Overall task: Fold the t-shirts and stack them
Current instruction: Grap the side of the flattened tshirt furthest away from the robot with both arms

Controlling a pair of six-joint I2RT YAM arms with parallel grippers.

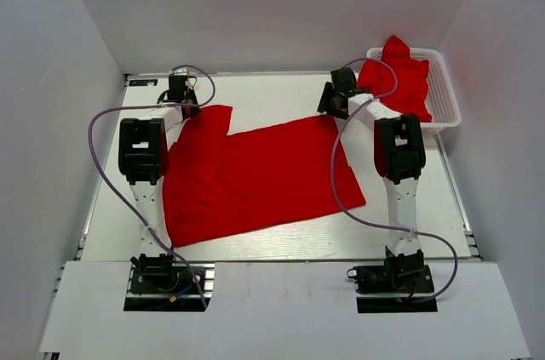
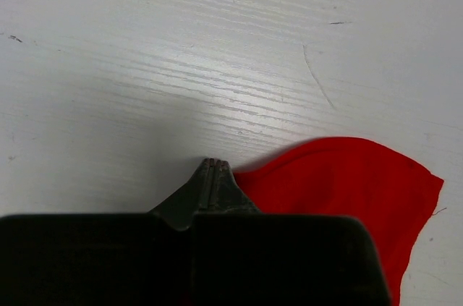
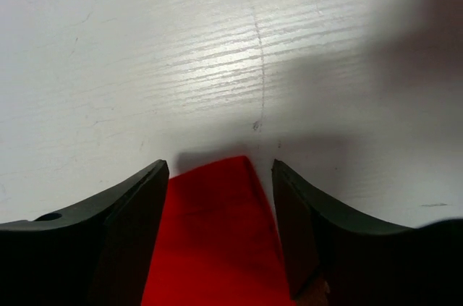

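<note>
White counter [image 1: 272, 92] carries almost everything here. One red t-shirt [image 1: 255, 177] lies spread flat across its middle, between the two arms. More red t-shirts [image 1: 400, 75] are heaped in a white basket [image 1: 449, 113] at the far right corner.

At the spread shirt's far left corner, the left tool [image 2: 212, 166] has its fingers pressed together. The red edge meets them at the side and bulges away from them. It looks pinched there, though the pinch itself is hidden. The right tool [image 3: 221, 168] stands apart, straddling the tip of the far right corner without touching it.

The risk is an uneven hold. The right fingers frame only the tip of the cloth, so closing there may catch too little. The corner could then slip out on the lift, and the left side alone would drag the shirt askew and bunch it.
</note>
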